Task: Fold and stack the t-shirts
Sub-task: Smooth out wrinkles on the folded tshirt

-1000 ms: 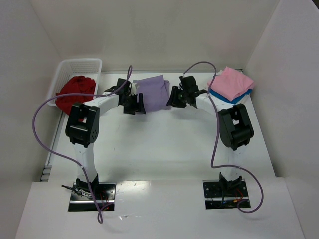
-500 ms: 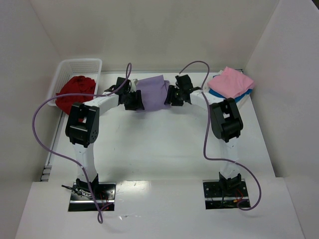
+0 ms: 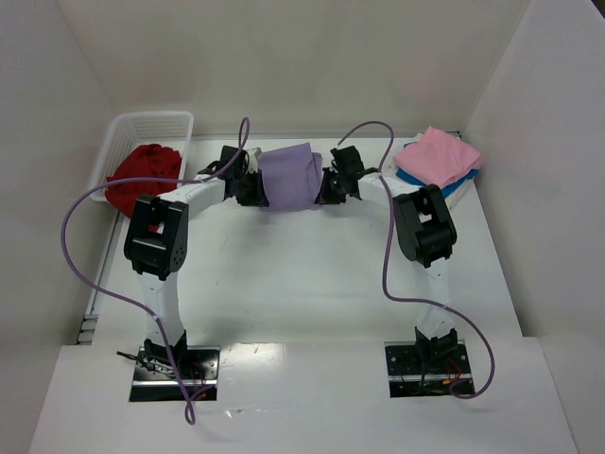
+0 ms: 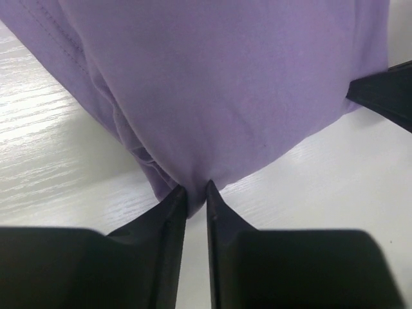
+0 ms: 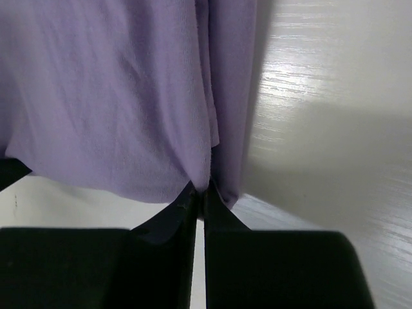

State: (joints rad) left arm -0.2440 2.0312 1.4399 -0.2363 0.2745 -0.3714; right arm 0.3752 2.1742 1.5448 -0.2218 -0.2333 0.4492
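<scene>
Lavender t-shirt (image 3: pixel 288 175), left claw (image 4: pixel 195 190) and right claw (image 5: pixel 201 191) clamped on its edges, arms reaching inward

two arms, white links with bulky black joint housings: left arm (image 3: pixel 156 236), right arm (image 3: pixel 425 227). one purple cable (image 3: pixel 64 227) loops loosely along each. black base plates (image 3: pixel 173 371) carry small red and dark wiring. left end effector (image 4: pixel 196 193) and right end effector (image 5: pixel 199 193): tapered matte black fingers (image 4: pixel 161 257).
</scene>
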